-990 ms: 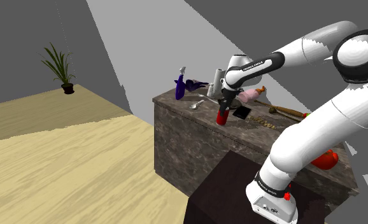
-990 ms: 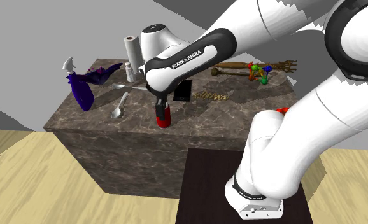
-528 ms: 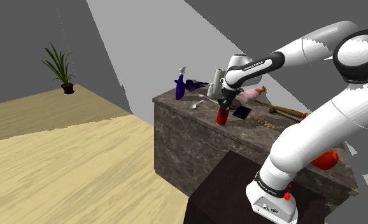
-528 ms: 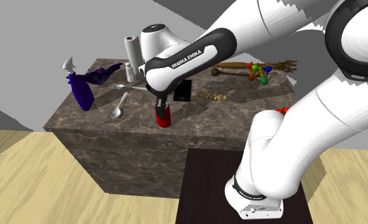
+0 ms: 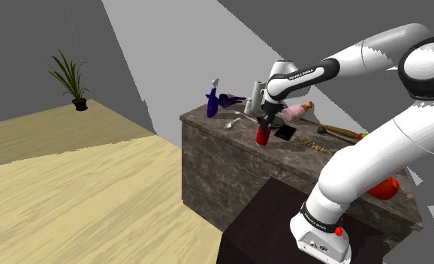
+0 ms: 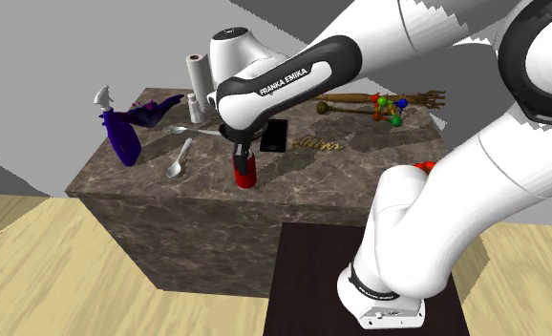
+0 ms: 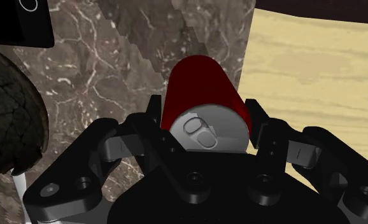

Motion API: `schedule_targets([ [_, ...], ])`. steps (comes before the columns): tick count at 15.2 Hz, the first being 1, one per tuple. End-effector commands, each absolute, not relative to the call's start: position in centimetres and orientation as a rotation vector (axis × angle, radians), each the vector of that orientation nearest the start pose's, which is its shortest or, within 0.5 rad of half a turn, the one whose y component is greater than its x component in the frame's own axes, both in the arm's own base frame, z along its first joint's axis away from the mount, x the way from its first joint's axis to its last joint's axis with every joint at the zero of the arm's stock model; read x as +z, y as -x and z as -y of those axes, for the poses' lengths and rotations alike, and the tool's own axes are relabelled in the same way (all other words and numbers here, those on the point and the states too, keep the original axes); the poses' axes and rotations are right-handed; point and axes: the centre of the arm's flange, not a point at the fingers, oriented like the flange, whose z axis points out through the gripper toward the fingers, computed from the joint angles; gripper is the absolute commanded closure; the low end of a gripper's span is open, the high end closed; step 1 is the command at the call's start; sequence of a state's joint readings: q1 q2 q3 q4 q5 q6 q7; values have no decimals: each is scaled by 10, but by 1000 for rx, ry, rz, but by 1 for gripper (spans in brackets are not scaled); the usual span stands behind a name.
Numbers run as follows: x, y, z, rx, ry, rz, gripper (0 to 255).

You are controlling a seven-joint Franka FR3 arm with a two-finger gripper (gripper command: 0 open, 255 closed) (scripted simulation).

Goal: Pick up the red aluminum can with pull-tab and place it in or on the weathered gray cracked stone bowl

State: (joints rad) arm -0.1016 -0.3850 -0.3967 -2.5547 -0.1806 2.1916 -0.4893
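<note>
The red can with a grey pull-tab top stands upright between my gripper's black fingers, which are shut on its sides near the top. In the shoulder view the gripper holds the can near the front edge of the dark marble counter. In the second exterior view the gripper points straight down and the can hangs just above the counter top. The cracked grey stone bowl lies close beside the gripper, partly cut off.
On the counter are a purple spray bottle, a spoon, a white roll, a black phone, a small chain, a wooden stick and a coloured toy. A potted plant stands far off on the wooden floor.
The fingers closed on the can a second ago. Since then the hand has risen slightly, taking the can up with it.
</note>
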Motion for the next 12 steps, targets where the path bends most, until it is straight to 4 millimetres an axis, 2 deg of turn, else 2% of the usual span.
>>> schedule_targets([
  [1,401,-363,202,-2,3138,193,255],
  [12,459,-363,202,-2,3138,193,255],
])
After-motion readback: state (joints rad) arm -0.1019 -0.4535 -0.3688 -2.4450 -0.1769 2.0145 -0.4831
